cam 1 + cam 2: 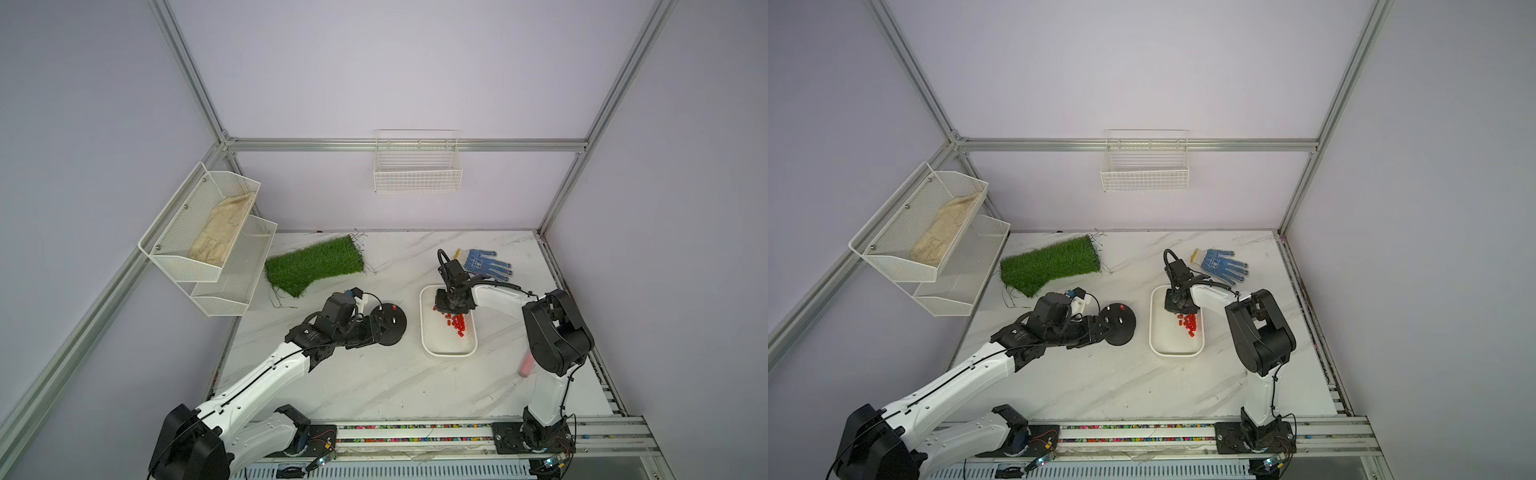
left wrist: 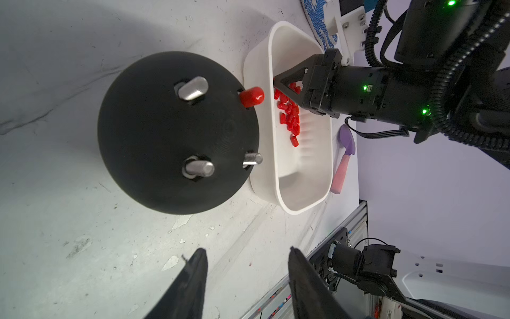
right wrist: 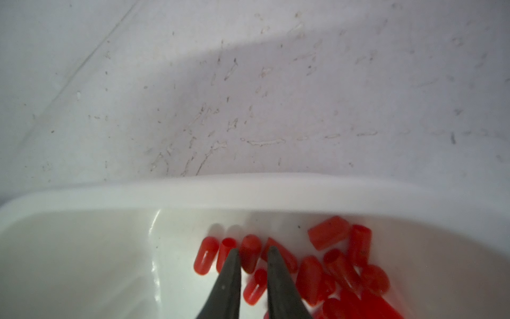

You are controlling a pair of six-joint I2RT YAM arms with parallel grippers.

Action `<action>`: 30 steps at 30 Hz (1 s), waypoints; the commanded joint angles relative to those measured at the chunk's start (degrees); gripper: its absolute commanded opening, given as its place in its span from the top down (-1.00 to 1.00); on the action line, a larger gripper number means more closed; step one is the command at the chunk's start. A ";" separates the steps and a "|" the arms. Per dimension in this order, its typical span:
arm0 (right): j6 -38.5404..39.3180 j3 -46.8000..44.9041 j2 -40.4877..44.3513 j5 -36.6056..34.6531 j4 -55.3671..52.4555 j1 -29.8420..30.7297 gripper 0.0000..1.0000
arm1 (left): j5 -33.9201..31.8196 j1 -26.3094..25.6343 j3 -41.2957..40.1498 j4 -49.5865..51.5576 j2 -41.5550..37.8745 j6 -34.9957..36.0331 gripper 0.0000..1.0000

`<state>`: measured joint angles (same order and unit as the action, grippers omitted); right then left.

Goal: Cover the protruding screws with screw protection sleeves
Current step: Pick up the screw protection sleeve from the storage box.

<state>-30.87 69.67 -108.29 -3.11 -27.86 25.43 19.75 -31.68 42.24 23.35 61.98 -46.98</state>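
The left gripper (image 2: 247,250), jaws wide and empty, hangs beside the black base (image 2: 165,138), where 3 screws (image 2: 193,88) stand bare and 1 wears a red cap (image 2: 251,97), and beyond, the right gripper (image 3: 254,250), jaws narrow, straddles loose caps (image 3: 311,276) in the white tray (image 3: 248,190); whether it pinches one I cannot tell.

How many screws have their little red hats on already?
One red cap already sits on a screw of the black base. The right gripper is down in the white tray, fingers either side of another cap; whether it grips is unclear. Three bare screws still need caps.
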 commanded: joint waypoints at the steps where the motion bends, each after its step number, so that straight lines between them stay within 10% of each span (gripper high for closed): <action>1: -0.87 -1.72 -0.58 0.12 0.12 -0.47 0.53 | 0.37 -0.39 2.22 -2.08 0.16 -0.44 0.02; 30: -2.00 -4.91 2.57 0.80 0.68 -0.41 0.59 | 0.03 -0.70 0.37 -3.23 -0.87 -1.53 0.02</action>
<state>-32.34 65.67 -105.73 -2.44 -26.11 25.32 19.70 -32.08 42.24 22.68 61.98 -48.01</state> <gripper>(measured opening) 0.204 0.490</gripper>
